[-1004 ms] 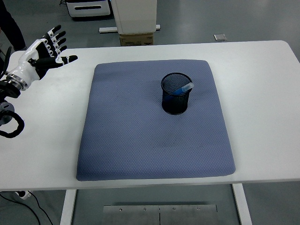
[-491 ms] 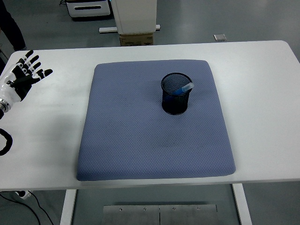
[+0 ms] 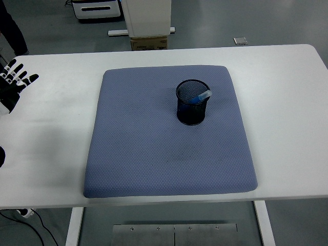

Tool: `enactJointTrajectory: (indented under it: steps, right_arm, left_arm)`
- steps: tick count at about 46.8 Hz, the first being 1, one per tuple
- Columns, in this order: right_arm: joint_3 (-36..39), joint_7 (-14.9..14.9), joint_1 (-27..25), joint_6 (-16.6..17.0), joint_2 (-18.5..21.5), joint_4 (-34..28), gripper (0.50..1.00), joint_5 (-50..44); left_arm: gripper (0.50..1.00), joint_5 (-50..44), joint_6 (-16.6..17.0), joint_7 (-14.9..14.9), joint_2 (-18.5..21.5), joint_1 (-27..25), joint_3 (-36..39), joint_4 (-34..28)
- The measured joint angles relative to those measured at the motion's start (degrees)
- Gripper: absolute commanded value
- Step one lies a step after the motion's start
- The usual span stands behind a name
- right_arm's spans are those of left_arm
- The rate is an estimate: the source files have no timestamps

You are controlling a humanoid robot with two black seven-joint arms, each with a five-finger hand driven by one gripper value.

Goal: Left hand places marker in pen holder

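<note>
A black mesh pen holder (image 3: 192, 102) stands upright on the blue-grey mat (image 3: 154, 148), right of the mat's middle. A blue marker (image 3: 199, 97) with a pale cap leans inside it, its cap resting against the right rim. My left hand (image 3: 12, 83) sits at the picture's far left edge over the white table, fingers spread and holding nothing, far from the holder. The right arm does not show.
The mat covers the middle of the white table (image 3: 287, 102). Beyond the table's far edge stand a white cabinet (image 3: 147, 18) and a cardboard box (image 3: 149, 43). A dark cable loop (image 3: 2, 156) shows at the left edge.
My left hand has drawn back to the left and slightly down, from beside the mat's far-left corner to the picture's edge. The marker and holder have not moved.
</note>
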Motion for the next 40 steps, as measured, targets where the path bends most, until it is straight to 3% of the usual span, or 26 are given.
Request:
enactJointTrajectory:
  steps: [40]
  right_arm:
    - [-0.6,-0.2,0.0,0.0,0.0,0.2,1.0,-0.3]
  left_arm:
    - [1.0,0.0,0.6,0.0,-0.2,1.3,-1.2,1.7]
